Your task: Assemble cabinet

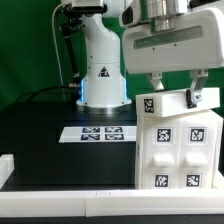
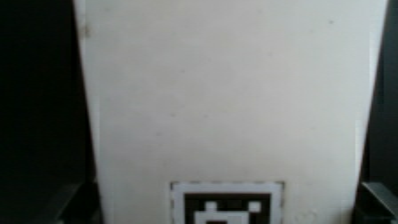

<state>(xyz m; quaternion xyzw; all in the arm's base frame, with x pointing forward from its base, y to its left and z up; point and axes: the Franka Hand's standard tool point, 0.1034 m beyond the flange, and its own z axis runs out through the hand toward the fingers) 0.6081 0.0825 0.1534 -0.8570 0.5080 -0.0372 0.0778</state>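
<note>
Cabinet (image 1: 176,140) upright, directly under gripper (image 1: 176,98), at exterior view's right. Long axis vertical; tagged face toward exterior camera, tags in rows on it. Gripper above cabinet's top end, fingers (image 1: 196,96) pointing down, straddling separate white box lying on cabinet, one each side; pinching box as far as visible, contact itself not clear. Wrist view: white box on cabinet (image 2: 222,95) fills frame as plain white panel running lengthwise away from gripper, one tag (image 2: 226,208) at near end, dark fingertips (image 2: 379,200) either side. Marker board (image 1: 95,132) flat on table (image 1: 40,135), well apart from gripper, toward exterior view's left. Robot base (image 1: 100,70) behind board.
</note>
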